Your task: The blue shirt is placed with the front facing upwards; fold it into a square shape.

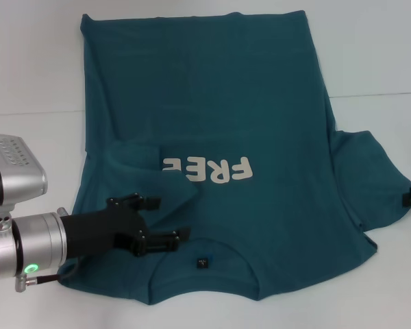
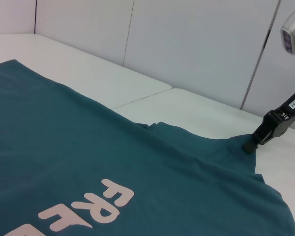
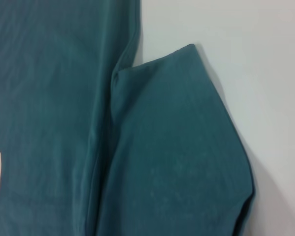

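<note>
Left side folded in, right side not yet.

Left gripper (image 1: 166, 223) fingers spread, released over folded-in left sleeve; right gripper (image 2: 258, 140) pinching right sleeve edge. Blue shirt (image 1: 212, 130) flat on white table (image 1: 370, 48), collar near; most folds remaining.

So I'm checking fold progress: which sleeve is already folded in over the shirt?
The left sleeve, folded in under the left tool and covering part of the print. The right sleeve lies spread on the table.

Bare table (image 1: 370, 55) around blue shirt (image 1: 212, 103)
</note>
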Controlling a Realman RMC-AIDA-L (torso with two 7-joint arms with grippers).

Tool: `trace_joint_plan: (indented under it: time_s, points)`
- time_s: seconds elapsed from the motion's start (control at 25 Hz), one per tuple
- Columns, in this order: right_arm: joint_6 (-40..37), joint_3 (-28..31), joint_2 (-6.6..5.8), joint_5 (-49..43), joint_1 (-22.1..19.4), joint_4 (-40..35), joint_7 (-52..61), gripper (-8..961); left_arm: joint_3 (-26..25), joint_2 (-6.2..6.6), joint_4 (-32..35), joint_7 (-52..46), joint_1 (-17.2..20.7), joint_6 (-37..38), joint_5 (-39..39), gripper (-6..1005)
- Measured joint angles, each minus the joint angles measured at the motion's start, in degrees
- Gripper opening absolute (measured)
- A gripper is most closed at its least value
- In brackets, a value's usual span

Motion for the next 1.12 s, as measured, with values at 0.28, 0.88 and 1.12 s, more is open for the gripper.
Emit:
trace_joint_plan:
  time_s: [0.28,0.88,1.12]
  points:
    - [0.16,-0.06,0.32,-0.14,-0.65,-2.15,-0.06,12,0.0,0.0,0.0,0.0,0.0,0.0,-0.16,919]
    - [-3.92,5.73,0.89,0.05,-3.7,-14.91,0.88,13,0.0,0.0,-0.12,-0.36,-0.09,0.0,-0.32,919]
    - [-4.57,7.3,0.58,2.05,-2.85,-17.41,0.57,12,-0.03,0.0,-0.33,-0.42,-0.16,0.0,-0.31,920]
